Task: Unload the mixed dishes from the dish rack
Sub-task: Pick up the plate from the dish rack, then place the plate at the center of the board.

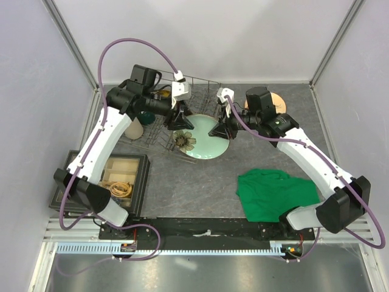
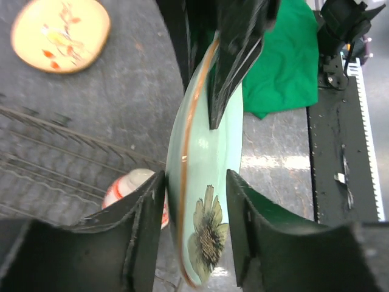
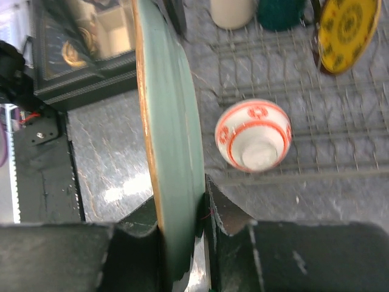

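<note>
Sitting in dish rack [image 3: 340, 159]: bowl [image 3: 253, 134], yellow plate [image 3: 349, 27].

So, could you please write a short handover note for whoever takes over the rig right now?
Right pincer: shut on the pale mint-green flowered plate, held on edge.
Left pincer: straddles the same plate's rim; grip unclear.
Done: cream round plate lies on the table, outside the grey wire dish rack.
To do: yellow-patterned plate, upturned red-and-white bowl, tall beige cup, dark green mug, all at the rack.
</note>
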You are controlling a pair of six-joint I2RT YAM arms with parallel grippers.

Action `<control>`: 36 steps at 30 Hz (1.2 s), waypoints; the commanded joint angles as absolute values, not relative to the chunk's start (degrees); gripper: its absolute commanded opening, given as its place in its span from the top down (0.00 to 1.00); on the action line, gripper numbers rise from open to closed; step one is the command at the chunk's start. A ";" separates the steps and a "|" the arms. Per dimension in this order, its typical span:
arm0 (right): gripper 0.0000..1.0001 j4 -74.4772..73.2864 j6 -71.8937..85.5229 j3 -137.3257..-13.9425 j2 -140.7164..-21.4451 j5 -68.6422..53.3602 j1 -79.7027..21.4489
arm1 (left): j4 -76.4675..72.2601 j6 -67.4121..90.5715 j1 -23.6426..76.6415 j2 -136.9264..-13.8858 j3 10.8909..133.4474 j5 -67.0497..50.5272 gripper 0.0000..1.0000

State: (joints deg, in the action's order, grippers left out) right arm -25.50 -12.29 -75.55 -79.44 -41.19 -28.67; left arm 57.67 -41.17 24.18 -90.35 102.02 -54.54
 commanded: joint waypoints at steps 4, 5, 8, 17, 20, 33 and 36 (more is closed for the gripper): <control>1.00 -23.20 -12.05 -75.50 -78.04 -36.83 -25.68 | 50.28 -37.62 22.15 -82.80 103.62 -57.13 0.28; 1.00 -23.03 -11.00 -75.93 -78.39 -36.83 -24.79 | 50.01 -37.27 21.71 -82.10 103.45 -57.04 0.27; 1.00 -21.98 -9.06 -77.42 -80.06 -37.96 -20.14 | 49.57 -37.26 20.31 -81.30 102.57 -56.08 0.25; 1.00 -14.70 6.05 -82.61 -89.73 -49.20 -2.91 | 48.08 -38.93 16.61 -77.87 94.23 -54.84 0.23; 1.00 -10.39 11.76 -83.49 -93.51 -51.06 1.56 | 47.38 -39.63 15.47 -76.99 91.59 -54.76 0.23; 1.00 5.97 28.82 -89.38 -111.16 -54.14 13.27 | 46.23 -41.92 13.01 -76.64 85.96 -54.67 0.23; 1.00 6.59 29.79 -91.23 -114.68 -53.35 14.76 | 46.23 -42.36 12.74 -76.90 85.52 -54.76 0.23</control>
State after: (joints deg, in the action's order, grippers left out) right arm -2.17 24.64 -85.67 -112.49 -49.52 13.47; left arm 47.83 -40.10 13.23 -78.15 85.93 -54.08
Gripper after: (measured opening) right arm 0.248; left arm 0.766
